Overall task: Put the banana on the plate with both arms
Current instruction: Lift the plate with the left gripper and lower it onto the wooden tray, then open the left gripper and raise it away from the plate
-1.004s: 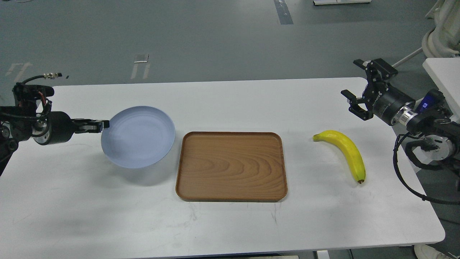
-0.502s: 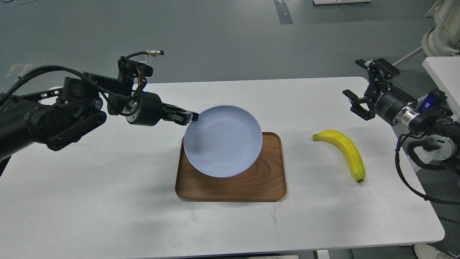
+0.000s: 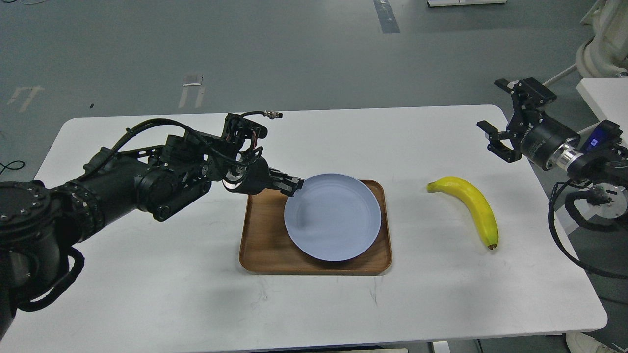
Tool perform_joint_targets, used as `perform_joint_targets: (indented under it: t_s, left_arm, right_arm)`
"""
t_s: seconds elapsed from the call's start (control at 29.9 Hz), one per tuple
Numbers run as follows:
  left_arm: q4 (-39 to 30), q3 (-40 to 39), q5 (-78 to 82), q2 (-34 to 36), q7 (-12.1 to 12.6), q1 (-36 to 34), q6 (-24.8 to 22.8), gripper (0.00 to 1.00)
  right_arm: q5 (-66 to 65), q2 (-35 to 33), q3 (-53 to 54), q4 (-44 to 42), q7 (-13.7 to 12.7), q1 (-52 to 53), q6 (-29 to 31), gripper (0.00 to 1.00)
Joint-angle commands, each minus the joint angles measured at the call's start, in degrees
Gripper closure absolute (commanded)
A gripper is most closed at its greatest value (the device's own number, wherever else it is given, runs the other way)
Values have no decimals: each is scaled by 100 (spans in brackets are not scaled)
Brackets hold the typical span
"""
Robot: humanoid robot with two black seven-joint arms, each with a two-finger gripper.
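Observation:
The pale blue plate [image 3: 333, 218] lies over the right half of the brown wooden tray [image 3: 265, 245]. My left gripper [image 3: 293, 186] is shut on the plate's upper left rim. The yellow banana [image 3: 473, 206] lies on the white table to the right of the tray, dark tip toward me. My right gripper [image 3: 510, 122] is open and empty, above and behind the banana near the table's right edge.
The white table [image 3: 147, 294] ends close to the right of the banana. My left arm stretches across the table's left middle. A white stand [image 3: 603, 98] is at the far right beyond the table.
My left arm has carried the plate from the table's left to the right and down over the tray. My right gripper has drifted slightly right.

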Motion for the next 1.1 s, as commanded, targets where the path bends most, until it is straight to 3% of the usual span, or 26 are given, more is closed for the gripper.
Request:
perform_joint_targets:
  t_s: [0.0, 0.17, 0.2, 0.27, 0.33, 0.54, 0.84, 0.94, 1.07]
  left_arm:
    - [103, 17, 7, -80, 0, 56, 86, 100]
    - [111, 176, -2, -80, 0, 74, 104, 100]
    - [103, 176, -2, -80, 0, 74, 95, 79]
    - [103, 176, -10, -89, 0, 65, 95, 57]
    - [85, 167, -63, -89, 0, 39, 86, 4]
    - [41, 62, -527, 183, 0, -145, 104, 1]
    - [-134, -96, -6062, 1079, 0, -181, -133, 1]
    - [-231, -307, -7312, 1501, 0, 135, -651, 1]
    - [-205, -1315, -8113, 1932, 0, 854, -666, 1]
  right_arm:
    - [-17, -2, 1, 0, 0, -1, 0, 1]
    - [-43, -11, 1, 0, 0, -1, 0, 1]
    - [-43, -11, 1, 0, 0, -1, 0, 1]
    - [-43, -28, 1, 0, 0, -1, 0, 1]
    - [-52, -37, -8, 0, 0, -1, 0, 1]
    - [-262, -256, -8, 26, 0, 69, 0, 1]
    - [-1791, -625, -8, 421, 0, 210, 0, 1]
    - [-2424, -801, -8, 632, 0, 298, 0, 1]
    - [-3748, -1152, -104, 860, 0, 429, 0, 1]
